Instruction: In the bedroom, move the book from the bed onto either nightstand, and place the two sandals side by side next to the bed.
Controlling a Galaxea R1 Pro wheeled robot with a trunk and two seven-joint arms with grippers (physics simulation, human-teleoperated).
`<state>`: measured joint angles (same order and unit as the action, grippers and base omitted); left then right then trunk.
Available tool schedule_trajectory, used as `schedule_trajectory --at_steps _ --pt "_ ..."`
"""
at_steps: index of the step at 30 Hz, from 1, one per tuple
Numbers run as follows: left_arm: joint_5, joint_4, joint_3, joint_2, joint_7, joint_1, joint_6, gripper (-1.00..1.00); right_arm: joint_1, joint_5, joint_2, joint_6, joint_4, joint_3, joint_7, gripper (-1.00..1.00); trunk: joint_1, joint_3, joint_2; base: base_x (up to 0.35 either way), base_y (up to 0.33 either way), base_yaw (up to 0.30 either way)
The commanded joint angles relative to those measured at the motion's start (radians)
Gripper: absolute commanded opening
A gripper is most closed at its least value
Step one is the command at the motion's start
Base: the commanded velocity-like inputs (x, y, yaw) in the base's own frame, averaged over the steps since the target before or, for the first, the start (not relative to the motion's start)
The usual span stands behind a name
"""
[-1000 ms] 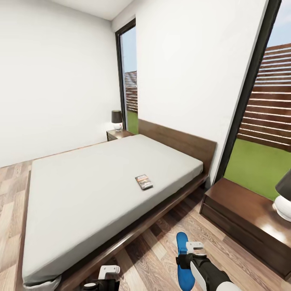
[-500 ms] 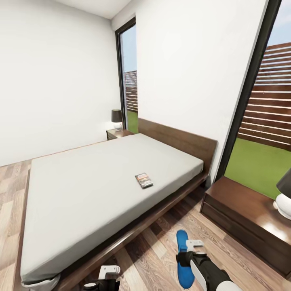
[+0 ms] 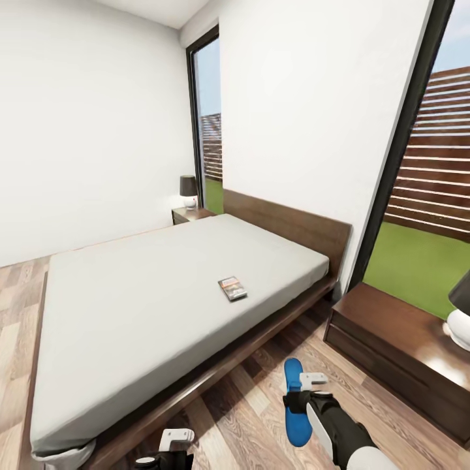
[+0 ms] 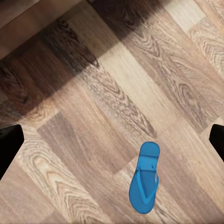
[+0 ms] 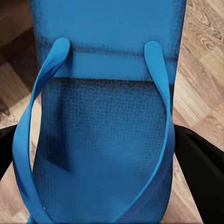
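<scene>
The book (image 3: 232,288) lies on the pale-grey mattress of the bed (image 3: 150,307), near the side facing me. My right gripper (image 3: 304,399) is shut on one blue sandal (image 3: 294,403), held over the wood floor beside the bed. In the right wrist view this sandal (image 5: 102,140) sits between the dark fingers (image 5: 200,163), straps up. The other blue sandal (image 4: 145,184) lies flat on the floor below my left gripper (image 4: 112,142), which is open with nothing in it. In the head view the left gripper (image 3: 173,449) is low, by the bed's foot corner.
One nightstand (image 3: 391,339) stands close at the right, with a white lamp base (image 3: 459,329) on its far end. The other nightstand (image 3: 190,215), with a small dark-shaded lamp (image 3: 188,190), is beyond the bed's far side. Tall windows flank the headboard (image 3: 287,225).
The whole view has shifted slightly, so the camera has moved. My right gripper and its sandal stand a little higher in the head view. The book has stayed on the mattress.
</scene>
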<state>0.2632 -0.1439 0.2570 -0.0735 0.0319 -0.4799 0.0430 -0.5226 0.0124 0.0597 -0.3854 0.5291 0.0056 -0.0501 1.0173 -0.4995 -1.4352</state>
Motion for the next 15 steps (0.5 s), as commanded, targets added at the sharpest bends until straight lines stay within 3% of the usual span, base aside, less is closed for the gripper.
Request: schedule_trajectory --at_steps 1,6,15 --pt "0.01 -0.002 0.008 0.0 0.003 0.0 0.005 1.0 0.0 0.0 0.0 -0.015 0.01 0.0 -0.004 -1.0 0.004 -0.004 -0.008 0.0 0.0 0.0" --pt "0.01 -0.002 0.008 0.0 0.003 0.0 0.005 1.0 0.002 0.0 0.0 -0.079 0.077 -0.001 -0.004 -1.0 0.023 -0.02 -0.043 0.0 0.0 0.0" --pt "0.01 -0.002 0.008 0.001 0.003 0.0 0.003 1.0 -0.002 0.0 -0.024 -0.235 0.13 -0.053 -0.004 -1.0 0.058 -0.048 -0.106 0.0 0.0 0.0"
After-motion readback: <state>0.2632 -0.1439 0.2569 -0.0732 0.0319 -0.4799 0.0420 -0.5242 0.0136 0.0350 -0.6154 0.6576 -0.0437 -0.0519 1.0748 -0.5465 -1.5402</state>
